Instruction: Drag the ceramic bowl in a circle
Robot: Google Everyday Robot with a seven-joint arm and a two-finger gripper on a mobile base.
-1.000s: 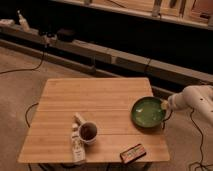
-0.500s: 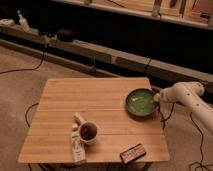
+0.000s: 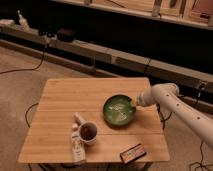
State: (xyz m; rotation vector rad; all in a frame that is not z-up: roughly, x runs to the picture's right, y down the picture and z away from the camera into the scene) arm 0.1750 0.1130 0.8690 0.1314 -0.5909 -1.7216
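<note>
The ceramic bowl (image 3: 119, 110) is a wide, shallow, glossy green bowl resting on the wooden table (image 3: 70, 95), right of its middle. My gripper (image 3: 134, 103) is at the end of the white arm that reaches in from the right. It sits on the bowl's right rim and is shut on it. The bowl lies flat on the tabletop.
A small white mug (image 3: 88, 132) with dark contents stands left of and in front of the bowl. A pale bottle (image 3: 77, 145) lies beside it. A small flat box (image 3: 132, 152) is near the front edge. Cables run over the floor on the left.
The bowl and my gripper moved together, first left and toward the back, then further left and toward the front. The mug, bottle and box have not moved.
</note>
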